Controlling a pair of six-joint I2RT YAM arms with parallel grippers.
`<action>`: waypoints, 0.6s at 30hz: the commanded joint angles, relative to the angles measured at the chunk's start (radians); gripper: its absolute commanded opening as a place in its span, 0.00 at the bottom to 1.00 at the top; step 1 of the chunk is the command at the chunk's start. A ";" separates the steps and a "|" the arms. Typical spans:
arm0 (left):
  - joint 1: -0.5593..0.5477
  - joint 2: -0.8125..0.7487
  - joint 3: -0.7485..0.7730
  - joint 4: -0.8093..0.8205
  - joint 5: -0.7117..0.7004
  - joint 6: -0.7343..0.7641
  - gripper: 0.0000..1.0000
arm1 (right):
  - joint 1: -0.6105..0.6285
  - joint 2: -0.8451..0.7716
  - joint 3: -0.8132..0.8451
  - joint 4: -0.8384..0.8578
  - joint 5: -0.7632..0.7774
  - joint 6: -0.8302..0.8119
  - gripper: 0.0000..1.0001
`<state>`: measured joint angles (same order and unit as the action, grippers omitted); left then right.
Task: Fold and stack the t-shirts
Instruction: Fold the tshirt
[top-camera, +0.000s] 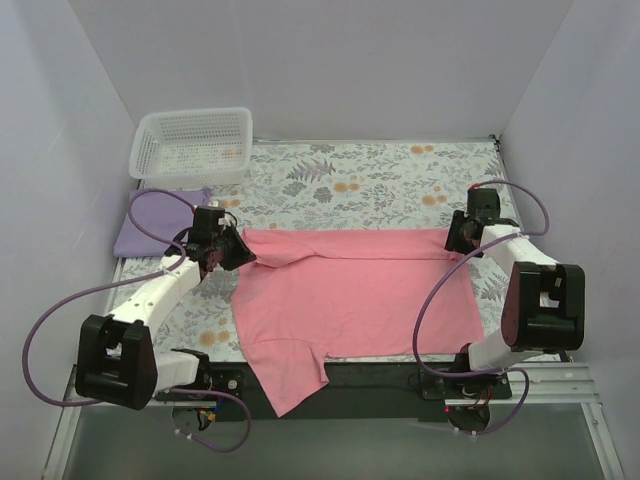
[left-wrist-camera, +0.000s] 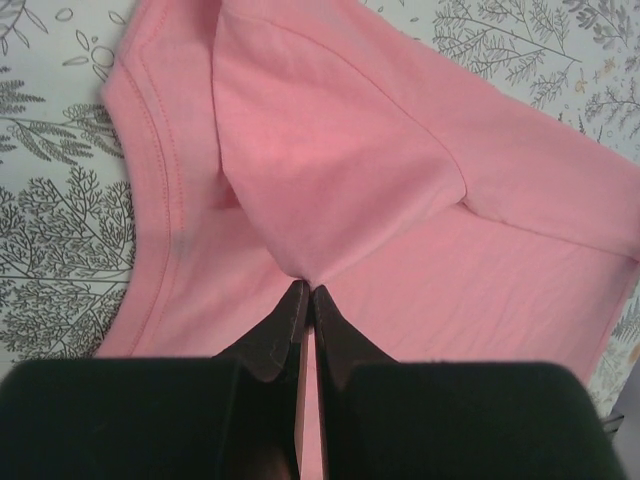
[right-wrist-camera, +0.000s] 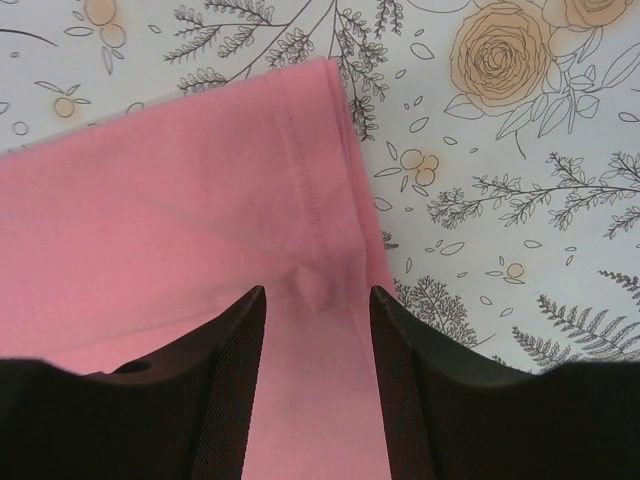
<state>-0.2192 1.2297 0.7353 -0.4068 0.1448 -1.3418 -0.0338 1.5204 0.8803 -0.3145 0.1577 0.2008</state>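
The salmon-pink t-shirt (top-camera: 360, 290) lies spread on the floral tablecloth, one sleeve hanging over the near edge. My left gripper (top-camera: 222, 250) is shut on a pinch of the pink shirt (left-wrist-camera: 330, 180) at its left end, and the cloth rises into a fold at the fingertips (left-wrist-camera: 308, 292). My right gripper (top-camera: 462, 236) is open over the shirt's far right hemmed corner (right-wrist-camera: 300, 180), with a small pucker of cloth between the fingers (right-wrist-camera: 316, 290). The lavender-purple t-shirt (top-camera: 150, 222) lies folded at the far left.
A white lattice basket (top-camera: 192, 146) stands at the back left corner, just behind the lavender shirt. The floral tablecloth (top-camera: 380, 185) shows bare behind the pink shirt. White walls close in the left, back and right sides.
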 joint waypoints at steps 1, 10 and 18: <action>-0.002 0.057 0.078 0.036 -0.051 0.050 0.00 | 0.029 -0.083 0.025 -0.011 0.002 -0.003 0.53; -0.003 0.296 0.329 0.048 -0.099 0.072 0.00 | 0.362 -0.194 0.068 0.141 -0.271 -0.101 0.45; -0.005 0.477 0.492 0.034 -0.172 0.122 0.00 | 0.658 0.018 0.153 0.339 -0.393 -0.161 0.44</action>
<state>-0.2192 1.6867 1.1805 -0.3683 0.0280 -1.2564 0.5533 1.4643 0.9798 -0.0906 -0.1600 0.0914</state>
